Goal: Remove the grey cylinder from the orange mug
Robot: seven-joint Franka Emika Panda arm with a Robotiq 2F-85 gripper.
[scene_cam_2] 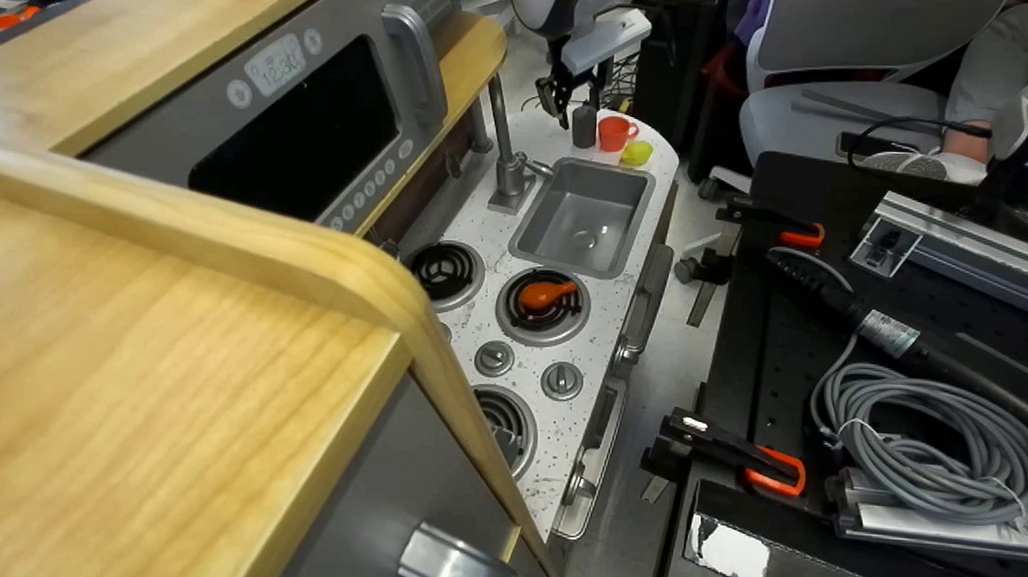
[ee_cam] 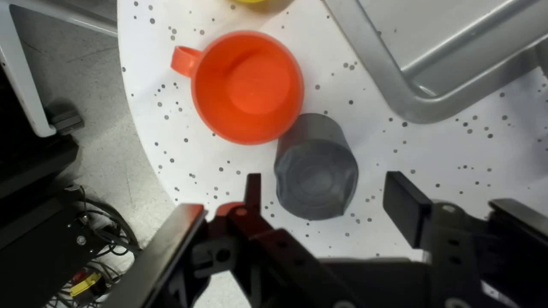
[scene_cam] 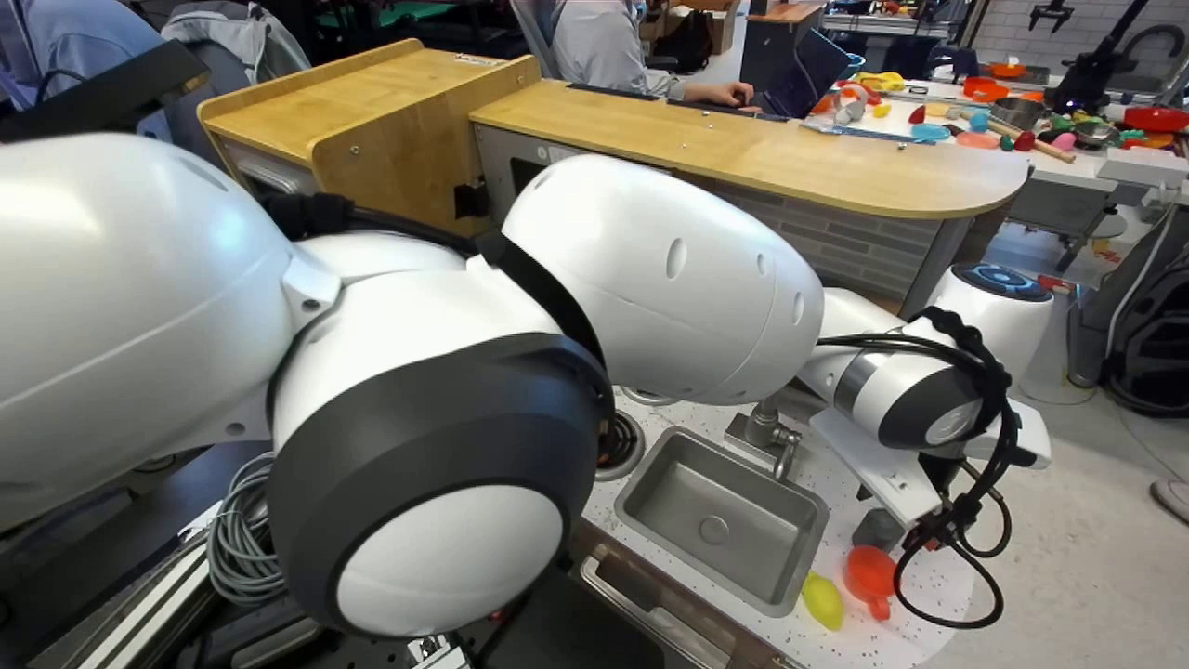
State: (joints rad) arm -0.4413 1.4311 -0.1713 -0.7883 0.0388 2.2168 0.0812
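The orange mug (ee_cam: 252, 85) stands upright and empty on the white speckled counter; it also shows in both exterior views (scene_cam: 870, 573) (scene_cam_2: 613, 134). The grey cylinder (ee_cam: 317, 175) stands upright on the counter right beside the mug, outside it, and shows in both exterior views (scene_cam: 878, 530) (scene_cam_2: 584, 128). I cannot tell whether the two touch. My gripper (ee_cam: 327, 199) is open, its fingers on either side of the cylinder's top in the wrist view, with gaps on both sides. In an exterior view the gripper (scene_cam_2: 576, 109) is near the cylinder's top; its exact height is unclear.
A yellow piece (scene_cam_2: 636, 152) lies by the mug. The steel sink (scene_cam_2: 525, 237) and its faucet (scene_cam_2: 510, 176) are close by. Farther along are burners, one with an orange thing (scene_cam_2: 544, 295). The counter's rounded edge (ee_cam: 137, 115) runs near the mug.
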